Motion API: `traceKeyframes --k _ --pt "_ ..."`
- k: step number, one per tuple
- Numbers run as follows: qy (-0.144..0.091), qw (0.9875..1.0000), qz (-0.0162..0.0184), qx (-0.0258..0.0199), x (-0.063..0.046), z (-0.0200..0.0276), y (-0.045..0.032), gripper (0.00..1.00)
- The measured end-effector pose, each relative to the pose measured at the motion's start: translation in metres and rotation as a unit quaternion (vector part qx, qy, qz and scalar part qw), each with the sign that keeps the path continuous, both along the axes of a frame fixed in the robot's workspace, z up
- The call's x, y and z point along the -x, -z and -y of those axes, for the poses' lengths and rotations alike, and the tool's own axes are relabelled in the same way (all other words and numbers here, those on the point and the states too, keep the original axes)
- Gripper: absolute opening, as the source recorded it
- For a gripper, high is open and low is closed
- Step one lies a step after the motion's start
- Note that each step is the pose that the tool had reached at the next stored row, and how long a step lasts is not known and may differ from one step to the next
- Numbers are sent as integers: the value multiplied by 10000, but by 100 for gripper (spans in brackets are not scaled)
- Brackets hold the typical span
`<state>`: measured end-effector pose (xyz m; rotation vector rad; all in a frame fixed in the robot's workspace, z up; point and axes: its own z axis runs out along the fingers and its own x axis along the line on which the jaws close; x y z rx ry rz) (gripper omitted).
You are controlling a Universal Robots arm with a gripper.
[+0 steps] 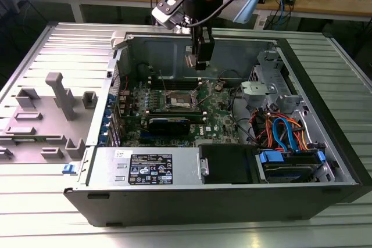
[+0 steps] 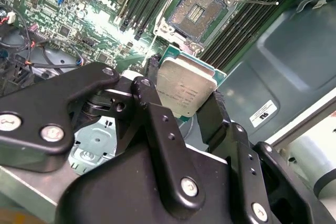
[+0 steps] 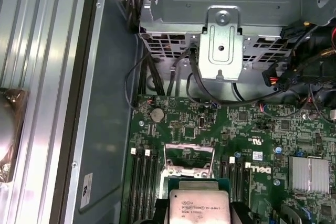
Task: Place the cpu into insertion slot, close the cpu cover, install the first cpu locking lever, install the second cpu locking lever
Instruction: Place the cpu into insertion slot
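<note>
My gripper (image 1: 197, 61) hangs inside the open computer case, shut on the cpu (image 1: 190, 60). In the second wrist view the cpu (image 2: 185, 83) is a silvery square chip on a green base, clamped at two opposite edges by the black fingers (image 2: 212, 115). The insertion slot (image 2: 197, 9) lies on the green board below and apart from the chip, its dark contact field uncovered. In the exterior view the insertion slot (image 1: 177, 101) sits lower and slightly toward that view's left of the gripper. The cpu (image 3: 199, 208) and insertion slot (image 3: 189, 160) also appear in the first wrist view. A thin lever (image 2: 260, 2) sticks out beside the slot.
Long black memory slots (image 2: 140, 3) flank the socket. A metal drive cage (image 3: 220, 35) with cables stands beyond the board. The power supply (image 1: 145, 166) and coloured cables (image 1: 285, 135) fill the case's near side. Grey fixture blocks (image 1: 58, 105) stand on the table at the exterior view's left.
</note>
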<state>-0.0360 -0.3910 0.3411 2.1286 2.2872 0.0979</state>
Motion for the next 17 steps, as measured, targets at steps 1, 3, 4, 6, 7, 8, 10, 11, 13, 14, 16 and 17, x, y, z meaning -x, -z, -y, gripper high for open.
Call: traceKeyframes --k 1,3,4,6,7,8,10,11,13,14,16,17 --pt "3 10000 0 0 0 0 1 54" --pt "4 10000 0 0 0 0 1 54" --pt "4 10000 0 0 0 0 1 54" --pt "4 10000 0 0 0 0 1 54" --pt "5 10000 0 0 0 0 1 54" --pt "5 10000 0 0 0 0 1 54" --pt "30 10000 0 0 1 0 1 54" --pt "107 9999 1 -1 2 -1 6 54" --pt "340 9994 -2 -1 2 0 18 54" --pt "406 9992 -6 -1 2 0 26 54" --pt "440 9990 -6 0 6 0 48 54" --pt "442 9990 -6 1 16 4 55 54"
